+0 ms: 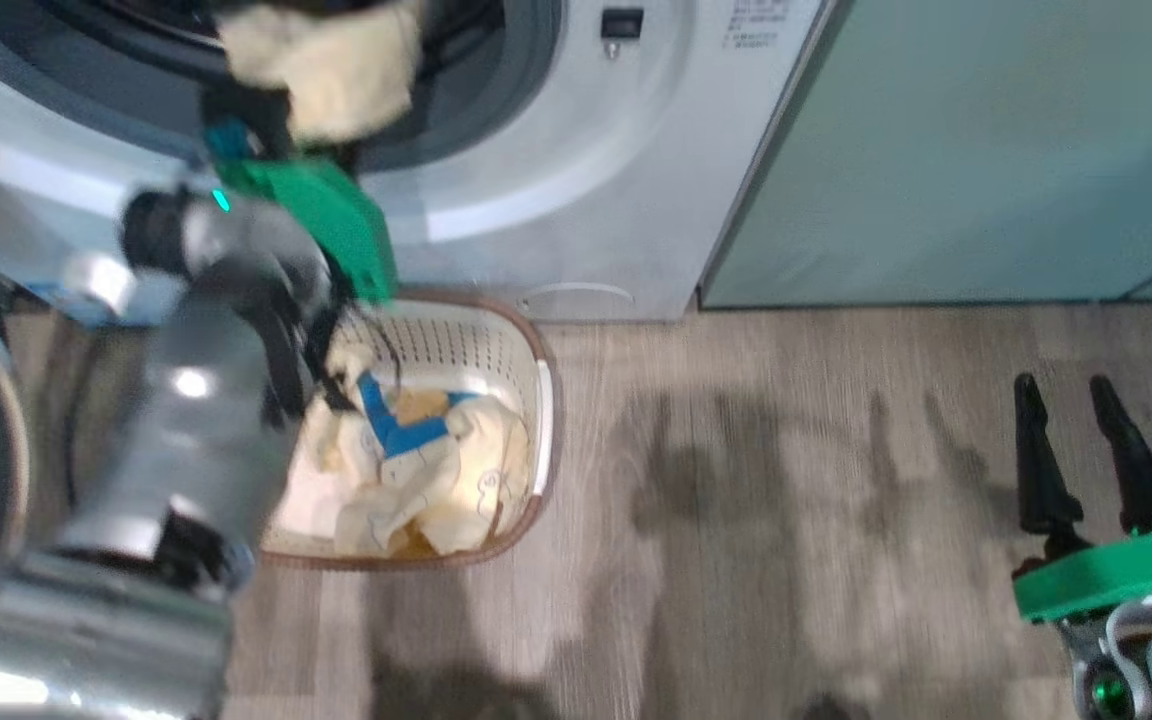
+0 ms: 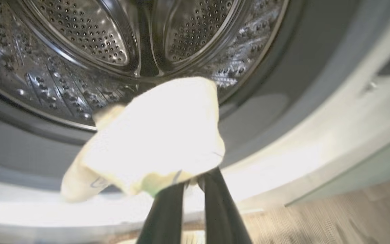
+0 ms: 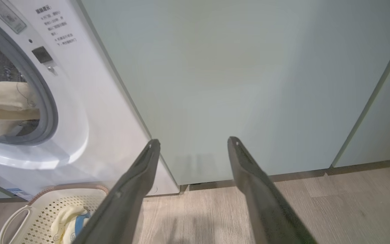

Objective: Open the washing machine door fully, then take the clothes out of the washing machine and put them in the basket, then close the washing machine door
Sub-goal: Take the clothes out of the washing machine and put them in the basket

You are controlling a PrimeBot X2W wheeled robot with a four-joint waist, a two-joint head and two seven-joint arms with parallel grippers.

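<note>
- Left jaws: nearly closed, pinching a pale yellow garment (image 2: 154,135) at its lower edge. Both fingers (image 2: 168,210) meet right at the cloth.
- The garment bunches up just beyond the fingertips, in front of the lower lip of the drum (image 2: 80,40) and across the grey gasket (image 2: 266,112).
- In the head view the same garment (image 1: 321,65) sits at the mouth of the washing machine (image 1: 576,200). It is blurred, so I can't tell whether it touches the gasket.
- The right wrist view shows it too, inside the round opening (image 3: 2,101).
- The basket (image 1: 541,400) is on the floor (image 1: 786,500), hard up against the washer's base. It sits nearer than the held garment and partly under my left forearm.
- The clothes in the basket (image 1: 436,470) are a pale yellow heap with a blue band on top. They also show from the right wrist (image 3: 66,220), with the basket rim (image 3: 69,187) beside them.
- Right jaws: wide, nothing between the fingers (image 3: 256,189).
- They are low at the near right, well apart from the basket and washer, and pointed at the pale green cabinet (image 3: 232,67).
</note>
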